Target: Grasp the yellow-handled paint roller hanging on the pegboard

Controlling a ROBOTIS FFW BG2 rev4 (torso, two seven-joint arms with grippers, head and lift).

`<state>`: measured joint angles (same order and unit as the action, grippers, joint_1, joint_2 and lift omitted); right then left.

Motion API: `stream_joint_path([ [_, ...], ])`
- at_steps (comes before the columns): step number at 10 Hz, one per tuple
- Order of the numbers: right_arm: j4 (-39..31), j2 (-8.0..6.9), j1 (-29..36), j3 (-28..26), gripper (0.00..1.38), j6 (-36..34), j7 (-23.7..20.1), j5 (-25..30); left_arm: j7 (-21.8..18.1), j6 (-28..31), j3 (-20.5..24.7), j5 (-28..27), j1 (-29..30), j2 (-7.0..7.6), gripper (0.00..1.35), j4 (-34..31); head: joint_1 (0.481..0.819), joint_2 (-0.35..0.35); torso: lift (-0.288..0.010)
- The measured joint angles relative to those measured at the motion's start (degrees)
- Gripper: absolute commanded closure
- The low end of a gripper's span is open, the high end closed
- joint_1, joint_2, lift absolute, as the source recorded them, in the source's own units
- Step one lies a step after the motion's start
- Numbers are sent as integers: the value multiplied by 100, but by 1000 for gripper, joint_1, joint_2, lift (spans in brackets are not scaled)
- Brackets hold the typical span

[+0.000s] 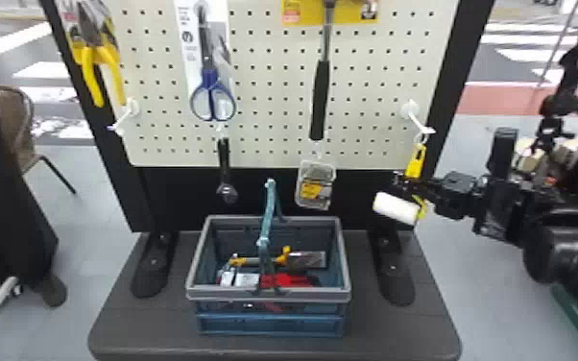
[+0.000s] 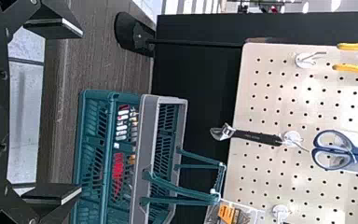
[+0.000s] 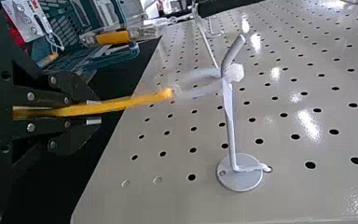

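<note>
The paint roller hangs at the pegboard's [image 1: 273,96] lower right corner, its yellow handle [image 1: 416,161] tied to a white hook [image 1: 415,117] and its white roller [image 1: 395,207] below. My right gripper [image 1: 409,188] comes in from the right and is shut on the handle just above the roller. In the right wrist view the fingers [image 3: 70,95] clamp the yellow handle [image 3: 121,103], whose end still hangs by a white tie on the hook [image 3: 230,121]. My left gripper [image 2: 56,112] stands open in front of the table, facing the basket [image 2: 158,154].
Yellow pliers [image 1: 96,57], blue scissors [image 1: 212,96], a black-handled tool [image 1: 320,96], a wrench [image 1: 225,173] and a small packet [image 1: 315,185] hang on the board. A blue basket [image 1: 269,293] with several tools sits on the dark table [image 1: 398,331].
</note>
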<state>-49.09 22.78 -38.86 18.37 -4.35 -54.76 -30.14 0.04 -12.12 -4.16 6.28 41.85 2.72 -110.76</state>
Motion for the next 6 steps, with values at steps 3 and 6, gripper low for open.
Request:
stream_joint_path([
  [3,-5,-9,47,0,1243,49,17,0,-1,-1,3,4,0,0,140,2,549,0,-100],
  [6,8,-10,74,0,1243,66,28,-11,2,-1,3,4,1,0,140,2,549,0,-100],
])
